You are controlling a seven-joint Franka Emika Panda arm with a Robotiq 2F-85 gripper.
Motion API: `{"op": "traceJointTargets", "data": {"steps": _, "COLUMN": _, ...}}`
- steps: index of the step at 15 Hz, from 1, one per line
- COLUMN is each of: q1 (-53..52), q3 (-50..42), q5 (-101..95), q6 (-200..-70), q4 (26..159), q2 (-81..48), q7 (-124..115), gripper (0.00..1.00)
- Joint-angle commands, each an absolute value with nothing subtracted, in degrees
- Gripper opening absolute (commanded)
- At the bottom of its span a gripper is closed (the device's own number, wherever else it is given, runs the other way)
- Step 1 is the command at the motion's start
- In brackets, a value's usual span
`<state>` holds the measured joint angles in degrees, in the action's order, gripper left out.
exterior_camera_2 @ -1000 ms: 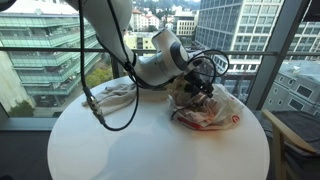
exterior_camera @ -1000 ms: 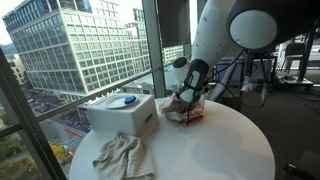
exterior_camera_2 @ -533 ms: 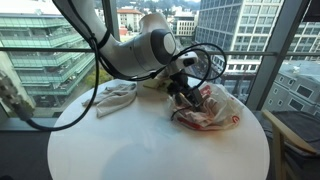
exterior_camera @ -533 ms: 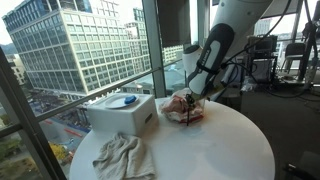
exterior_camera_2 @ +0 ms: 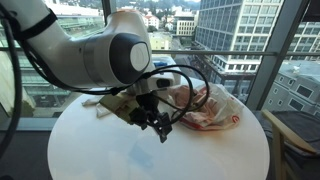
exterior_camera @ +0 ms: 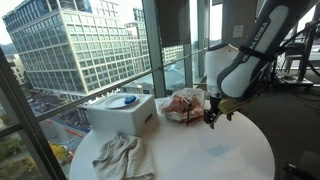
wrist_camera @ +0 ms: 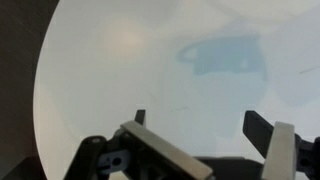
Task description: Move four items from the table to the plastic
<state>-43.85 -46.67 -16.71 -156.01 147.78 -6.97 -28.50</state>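
Observation:
A crumpled clear plastic bag with red print lies at the back of the round white table; it also shows in an exterior view. Brownish things lie in it, too small to name. My gripper hangs open and empty just above the table's middle, apart from the bag, as an exterior view also shows. In the wrist view the open fingers frame only bare tabletop.
A white box with a blue object on top stands at the table's window side. A crumpled white cloth lies in front of it, and shows partly behind my arm in an exterior view. Glass windows ring the table.
My gripper has drawn away from the plastic bag and moved out over the table's middle, empty. The bag, box and cloth have not moved.

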Motion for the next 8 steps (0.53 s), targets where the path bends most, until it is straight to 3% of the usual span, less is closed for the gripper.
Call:
{"op": "traceJointTargets", "data": {"steps": 1, "q1": -45.71, "q3": -47.93, "q5": -22.44, "q6": -153.34, "q4": 153.11, "q2": 1.54, "q7": -31.87, "gripper": 1.00}}
{"op": "traceJointTargets", "data": {"steps": 7, "q1": -43.93, "q3": -46.74, "q5": -30.76, "q6": -153.05, "q4": 156.08, "q2": 7.33, "q7": -37.01, "gripper": 1.00}}
{"op": "traceJointTargets", "data": {"steps": 8, "q1": -44.86, "q3": -46.90, "q5": -27.24, "q6": -154.13, "q4": 154.66, "q2": 3.59, "q7": -34.83, "gripper": 1.00}}
